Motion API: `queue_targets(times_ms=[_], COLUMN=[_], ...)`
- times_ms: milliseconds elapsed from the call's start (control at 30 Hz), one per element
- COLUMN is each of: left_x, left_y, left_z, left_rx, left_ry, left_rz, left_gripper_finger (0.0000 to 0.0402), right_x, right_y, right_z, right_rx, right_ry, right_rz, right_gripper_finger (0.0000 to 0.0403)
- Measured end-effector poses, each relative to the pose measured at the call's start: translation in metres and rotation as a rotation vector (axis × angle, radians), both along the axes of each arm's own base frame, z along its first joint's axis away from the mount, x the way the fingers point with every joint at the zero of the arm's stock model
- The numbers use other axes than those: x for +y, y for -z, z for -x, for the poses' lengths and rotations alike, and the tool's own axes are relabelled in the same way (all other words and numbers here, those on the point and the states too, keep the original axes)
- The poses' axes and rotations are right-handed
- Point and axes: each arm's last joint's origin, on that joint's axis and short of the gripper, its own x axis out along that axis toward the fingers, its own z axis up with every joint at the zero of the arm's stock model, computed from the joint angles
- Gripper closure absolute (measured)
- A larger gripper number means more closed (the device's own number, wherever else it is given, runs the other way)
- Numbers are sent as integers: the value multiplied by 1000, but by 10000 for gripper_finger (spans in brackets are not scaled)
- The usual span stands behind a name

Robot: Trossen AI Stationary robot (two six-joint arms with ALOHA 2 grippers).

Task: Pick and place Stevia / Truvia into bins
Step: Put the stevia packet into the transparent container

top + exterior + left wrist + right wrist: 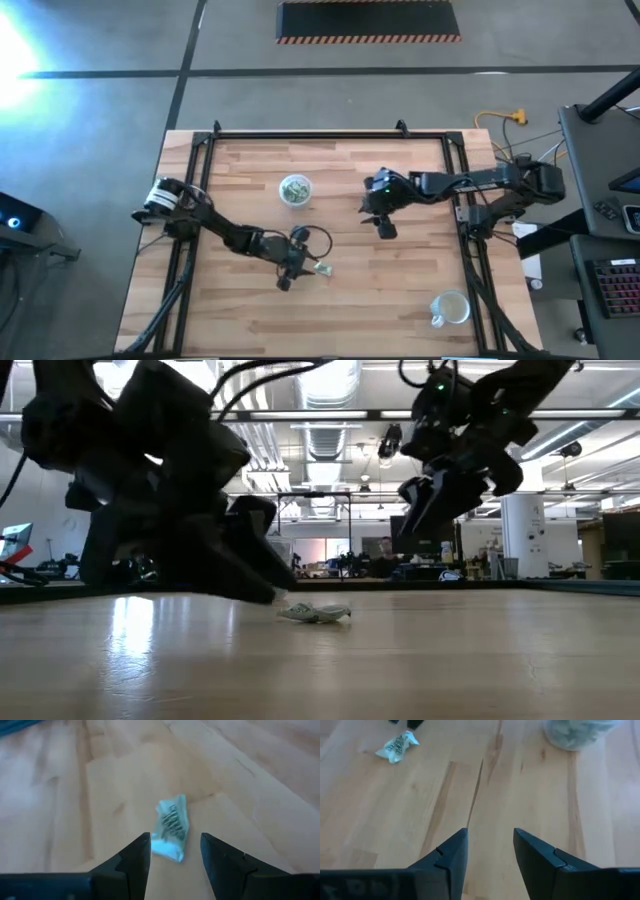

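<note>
One sachet (171, 826) lies on the worktop (400, 290), right at the open left gripper (175, 851). One filled bin, and a mug near the corner. Right gripper (490, 845) hovers open mid-worktop.

Bin (577, 731) cut off by right wrist view edge; sachet (171, 826) print blurred, unreadable.

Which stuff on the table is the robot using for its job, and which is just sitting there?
For the job:
- sachet between the open left gripper fingers
- bin already holding sachets

Just about:
- white mug
- right gripper, open, waiting above the table
</note>
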Motion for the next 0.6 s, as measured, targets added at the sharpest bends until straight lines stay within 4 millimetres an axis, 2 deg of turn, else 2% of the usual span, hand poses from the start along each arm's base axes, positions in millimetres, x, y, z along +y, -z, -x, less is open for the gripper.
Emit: queue_targets(times_ms=[300,600], left_x=[2,7], left_y=[11,12], left_z=[-16,-16], left_rx=[27,58], left_ry=[31,14], left_rz=[27,72], left_gripper_finger=[244,247], right_x=[6,10], right_y=[-16,-21], right_z=[36,56], right_rx=[-145,-235], right_ry=[34,45], right_rz=[6,7], right_gripper_finger=[270,282])
